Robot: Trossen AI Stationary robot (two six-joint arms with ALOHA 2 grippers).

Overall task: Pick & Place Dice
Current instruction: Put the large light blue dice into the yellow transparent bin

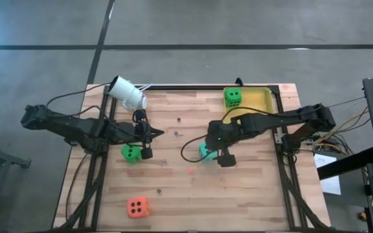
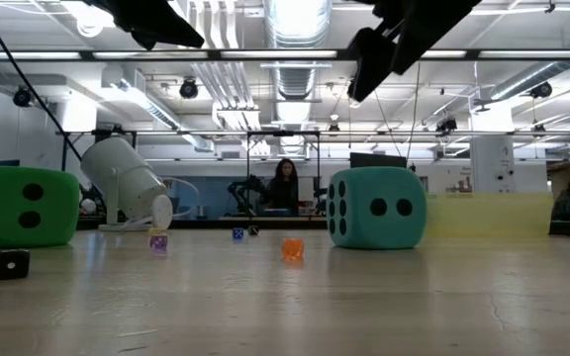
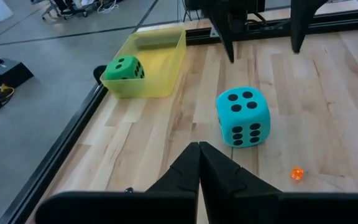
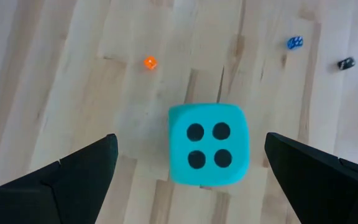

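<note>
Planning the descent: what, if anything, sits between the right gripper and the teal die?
Nothing visible does. The right gripper hangs open above the teal die, fingers on either side, with only bare table around it.

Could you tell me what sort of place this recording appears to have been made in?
Probably a robotics lab or open workshop. Exposed ceiling ducts and strip lights run overhead, a person sits at a far bench, and the wooden table stands on a bare concrete floor.
</note>
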